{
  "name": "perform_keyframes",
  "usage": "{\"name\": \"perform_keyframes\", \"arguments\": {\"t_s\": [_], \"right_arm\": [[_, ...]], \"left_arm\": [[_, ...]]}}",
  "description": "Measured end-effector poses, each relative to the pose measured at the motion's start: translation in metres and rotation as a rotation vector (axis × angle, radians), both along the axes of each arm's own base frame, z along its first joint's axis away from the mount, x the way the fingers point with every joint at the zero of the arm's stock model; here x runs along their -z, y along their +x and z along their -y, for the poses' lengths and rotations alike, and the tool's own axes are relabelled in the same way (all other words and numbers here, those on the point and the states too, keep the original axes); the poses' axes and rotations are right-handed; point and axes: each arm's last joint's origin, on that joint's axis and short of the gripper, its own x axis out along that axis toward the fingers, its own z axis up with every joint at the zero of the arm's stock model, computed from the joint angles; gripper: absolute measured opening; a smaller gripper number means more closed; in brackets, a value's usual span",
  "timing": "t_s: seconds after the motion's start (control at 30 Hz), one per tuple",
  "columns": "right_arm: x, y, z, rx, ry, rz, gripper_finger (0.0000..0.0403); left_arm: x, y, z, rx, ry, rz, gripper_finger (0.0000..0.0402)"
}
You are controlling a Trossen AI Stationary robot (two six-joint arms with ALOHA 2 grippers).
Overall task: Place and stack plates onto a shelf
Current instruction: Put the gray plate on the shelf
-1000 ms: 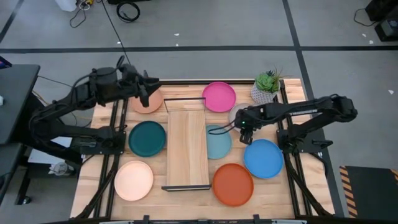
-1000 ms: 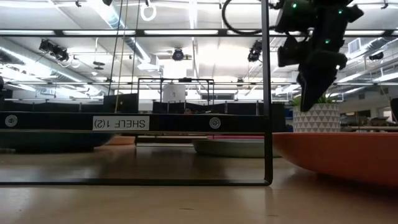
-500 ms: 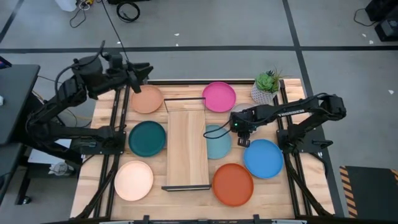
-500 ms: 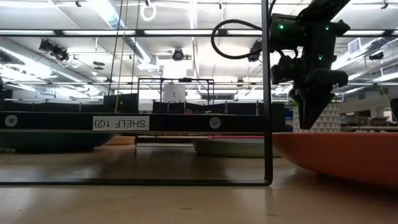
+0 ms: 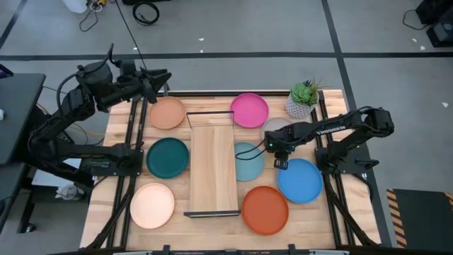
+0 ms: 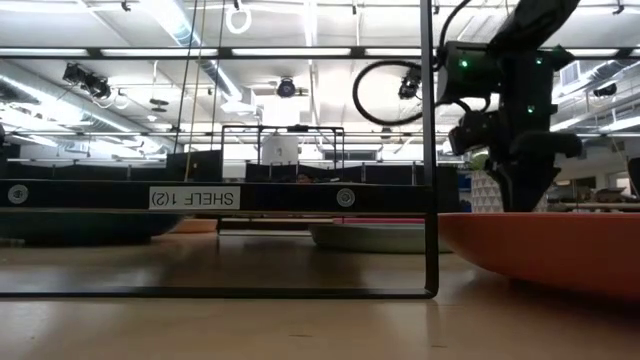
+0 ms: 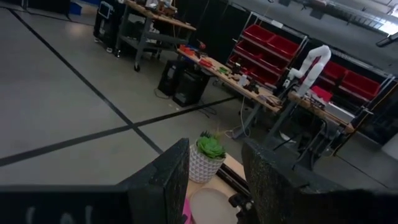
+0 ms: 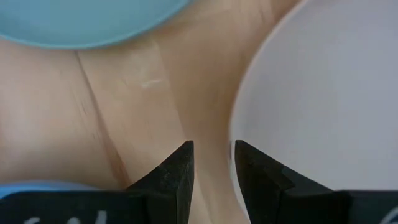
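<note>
Eight plates lie flat on the slatted tabletop around the shelf (image 5: 212,168): terracotta (image 5: 167,112), magenta (image 5: 249,110), dark teal (image 5: 168,157), pale peach (image 5: 152,205), red-orange (image 5: 265,210), bright blue (image 5: 300,180), light blue (image 5: 249,161) and grey (image 5: 276,127). The shelf board is bare. My right gripper (image 5: 278,152) points down, low over the near rim of the grey plate (image 8: 311,93), and is open by a narrow gap (image 8: 211,168). My left gripper (image 5: 159,76) is raised above the table's far left corner and is open (image 7: 214,174). My right gripper comes from above, pointing down, with one finger (image 8: 261,177) over the inside of the grey plate's near rim (image 8: 235,134) and the other (image 8: 171,180) outside it, over bare wood. I cannot tell whether either finger touches the rim. The plate lies flat on the table.
A potted plant (image 5: 304,98) stands at the far right corner, just beyond the grey plate. The light blue plate (image 8: 81,18) and the bright blue plate (image 8: 25,186) lie close around the right gripper. In the low view the shelf's black frame post (image 6: 430,150) and the red-orange plate (image 6: 540,250) stand in front of it.
My right gripper has come down toward the table and shifted a little toward the near edge, ending at the grey plate's rim. My left gripper has risen a little higher from high above the terracotta plate and drawn back toward the far left corner. No plate has moved.
</note>
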Motion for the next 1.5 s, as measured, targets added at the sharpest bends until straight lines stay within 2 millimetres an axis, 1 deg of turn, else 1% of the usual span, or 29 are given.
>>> {"name": "perform_keyframes", "arguments": {"t_s": [0.13, 0.23, 0.43, 0.6, 0.67, 0.8, 0.93, 1.2, 1.33, 1.5], "right_arm": [[0.003, -0.001, 0.000, 0.012, -0.014, 0.005, 0.0120], [0.005, -0.001, 0.000, 0.013, -0.018, 0.018, 0.0109], [0.014, -0.006, 0.000, 0.028, -0.013, 0.021, 0.0060], [0.014, -0.006, 0.000, 0.035, -0.024, 0.024, 0.0019], [0.014, -0.006, 0.000, 0.036, -0.025, 0.026, 0.0014], [0.012, -0.004, 0.000, 0.035, -0.019, 0.032, 0.0015], [-0.001, 0.004, 0.000, 0.026, -0.007, 0.033, 0.0024], [-0.034, 0.016, -0.001, 0.039, 0.002, 0.027, 0.0014], [-0.051, 0.026, -0.009, 0.014, 0.002, 0.071, 0.0016], [-0.078, 0.038, -0.027, -0.075, 0.000, 0.138, 0.0016]], "left_arm": [[0.001, 0.000, 0.000, 0.000, 0.002, -0.008, 0.0156], [0.001, 0.000, 0.000, 0.000, 0.004, -0.010, 0.0156], [0.001, 0.000, 0.000, 0.001, 0.011, -0.015, 0.0156], [0.001, 0.000, 0.000, 0.001, 0.011, -0.014, 0.0156], [0.001, 0.000, 0.000, 0.001, 0.005, -0.010, 0.0156], [0.000, 0.000, 0.000, 0.017, 0.005, -0.005, 0.0156], [-0.002, 0.000, 0.001, 0.034, 0.013, 0.012, 0.0156], [-0.005, 0.000, 0.001, 0.036, 0.063, 0.016, 0.0156], [-0.004, 0.000, 0.001, 0.053, 0.067, 0.009, 0.0156], [-0.004, 0.001, 0.002, 0.161, 0.062, 0.015, 0.0156]]}}
